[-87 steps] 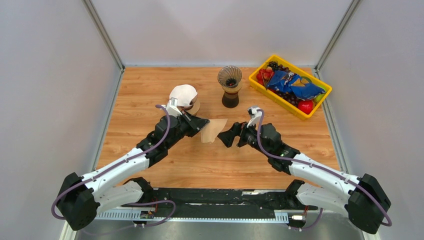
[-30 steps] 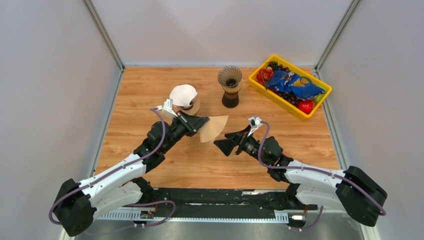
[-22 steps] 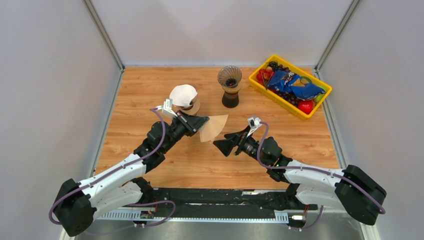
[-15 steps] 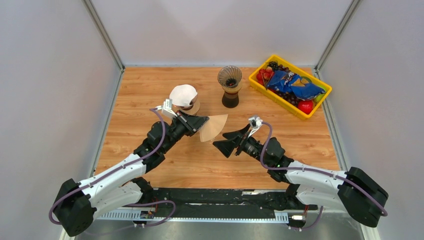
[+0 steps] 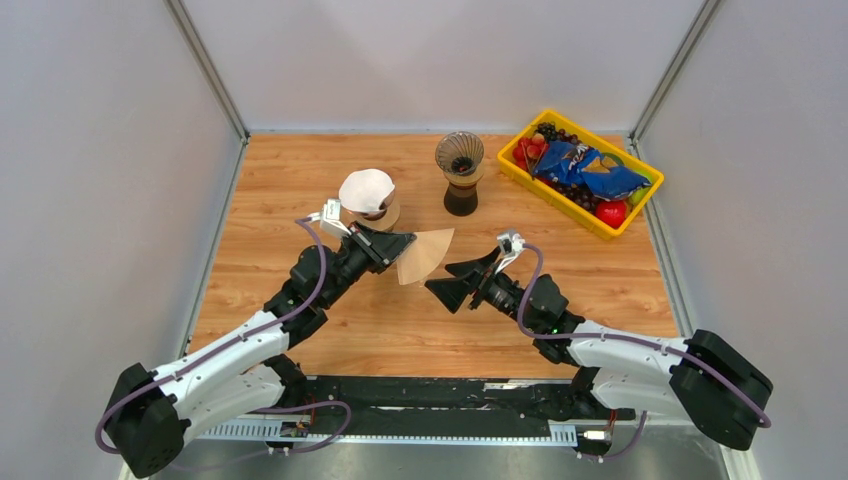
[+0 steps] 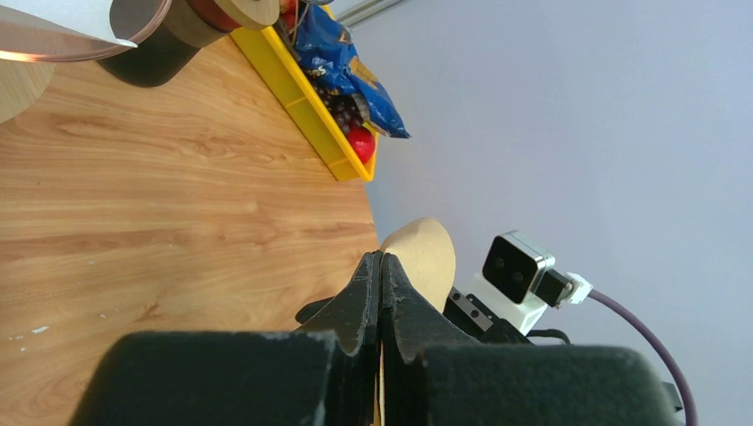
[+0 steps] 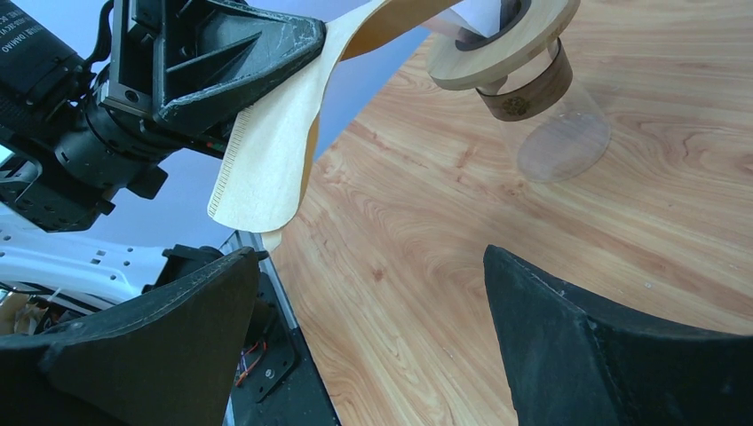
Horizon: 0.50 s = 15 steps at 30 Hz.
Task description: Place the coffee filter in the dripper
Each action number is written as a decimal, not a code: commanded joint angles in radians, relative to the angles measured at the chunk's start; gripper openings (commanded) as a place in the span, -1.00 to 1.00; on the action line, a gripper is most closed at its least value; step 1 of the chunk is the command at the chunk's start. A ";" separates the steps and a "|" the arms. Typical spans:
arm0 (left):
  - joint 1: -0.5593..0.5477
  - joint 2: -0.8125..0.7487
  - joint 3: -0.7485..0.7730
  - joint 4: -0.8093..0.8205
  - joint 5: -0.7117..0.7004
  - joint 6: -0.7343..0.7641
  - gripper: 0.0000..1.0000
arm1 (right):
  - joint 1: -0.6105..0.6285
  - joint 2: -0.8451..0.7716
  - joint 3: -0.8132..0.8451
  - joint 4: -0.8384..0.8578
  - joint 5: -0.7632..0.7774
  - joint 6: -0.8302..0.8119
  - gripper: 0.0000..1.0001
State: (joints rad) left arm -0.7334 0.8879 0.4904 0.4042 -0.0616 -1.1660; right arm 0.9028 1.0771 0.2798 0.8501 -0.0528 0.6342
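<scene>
Top view: both arms reach toward mid-table [image 5: 400, 330] with their tips facing each other. The left gripper [image 5: 403, 243] is clenched on the tan filter [image 5: 428, 254], held up off the wood with its fan end toward the right arm. The right gripper [image 5: 440, 278] is spread wide with nothing in it, just beside the filter's lower edge; whether they touch can't be told from here.

Left wrist view: the left gripper [image 6: 380, 266] has its fingers pressed flat together. Only the rounded top of the filter [image 6: 428, 257] shows past them, with the right arm's wrist camera just behind.

Right wrist view shows what the top view hides. The filter [image 7: 275, 151] is curled, with its crimped seam facing the camera. It is pinched at one edge by the left gripper [image 7: 311, 40]. It hangs above and left of the gap in the right gripper [image 7: 371, 257], not between the fingers.

Behind the left gripper is a wood-ringed glass holder [image 5: 367, 192] with white paper in it. Farther back, well apart from the filter, is the dripper [image 5: 459, 152] on a dark base. Far right is a yellow bin [image 5: 548, 198] with snacks and fruit.
</scene>
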 commanded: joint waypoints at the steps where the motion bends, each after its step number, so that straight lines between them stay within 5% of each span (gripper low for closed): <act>1: -0.006 -0.018 -0.004 0.028 -0.008 -0.003 -0.99 | 0.006 -0.004 0.027 0.077 0.001 -0.009 1.00; 15: -0.007 -0.024 -0.006 0.035 0.007 -0.035 -0.99 | 0.006 0.052 0.041 0.080 0.052 0.022 0.99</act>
State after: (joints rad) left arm -0.7338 0.8806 0.4904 0.4042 -0.0608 -1.1839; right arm 0.9028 1.1183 0.2821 0.8585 -0.0162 0.6388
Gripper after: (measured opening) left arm 0.009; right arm 0.996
